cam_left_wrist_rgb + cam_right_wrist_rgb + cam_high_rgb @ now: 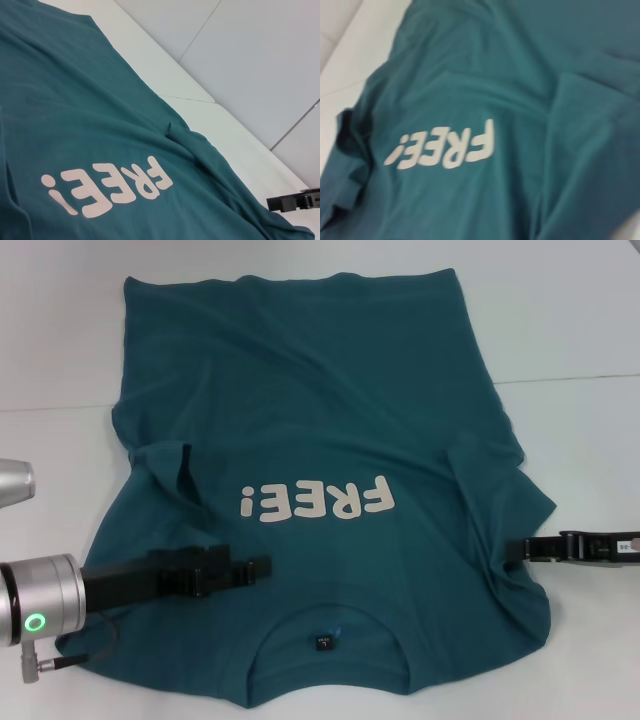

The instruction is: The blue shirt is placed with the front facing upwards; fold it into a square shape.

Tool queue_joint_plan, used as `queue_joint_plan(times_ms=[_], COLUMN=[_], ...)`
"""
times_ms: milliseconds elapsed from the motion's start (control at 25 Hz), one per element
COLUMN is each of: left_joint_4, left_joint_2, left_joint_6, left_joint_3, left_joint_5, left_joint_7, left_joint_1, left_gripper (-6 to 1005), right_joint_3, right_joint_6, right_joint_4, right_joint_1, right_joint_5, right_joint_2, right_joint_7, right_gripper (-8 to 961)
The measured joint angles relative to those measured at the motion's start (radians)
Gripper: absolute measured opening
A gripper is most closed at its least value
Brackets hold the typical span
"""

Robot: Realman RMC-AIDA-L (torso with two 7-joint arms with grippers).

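the blue shirt lies mid-frame on the white surface, soft, limp. my left pincer and right pincer sit at its shoulders; grip unclear. i'd pinch shoulder seams.

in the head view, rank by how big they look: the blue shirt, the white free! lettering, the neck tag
1. blue shirt, by far the largest
2. lettering, across the chest
3. neck tag, a small dark square inside the collar
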Motion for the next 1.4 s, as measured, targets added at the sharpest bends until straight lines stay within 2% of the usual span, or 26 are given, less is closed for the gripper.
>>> queue_joint_plan(times_ms=[440, 680, 1400], left_joint_4=[-0.001, -0.001, 0.005], left_joint_2=[0.002, 0.003, 0.005], left_joint_6=[0.000, 0.000, 0.000], left_joint_3=[0.003, 0.002, 0.006], left_joint_5=[0.000, 0.000, 0.006], left_joint_7=[0.001, 0.002, 0.002], left_joint_1=[-0.008, -0.009, -0.009], left_gripper=[876, 875, 876], right_joint_3=[0.010, 0.035, 0.038], right_joint_6=[0.081, 0.118, 0.201], right_joint_4=[0.060, 0.070, 0.150], right_joint_1=[-0.011, -0.005, -0.003], right_joint_5=[0.005, 0.027, 0.091], right_joint_2=[-0.007, 0.004, 0.007], right_joint_7=[0.029, 0.020, 0.005], right_gripper=[486, 486, 485])
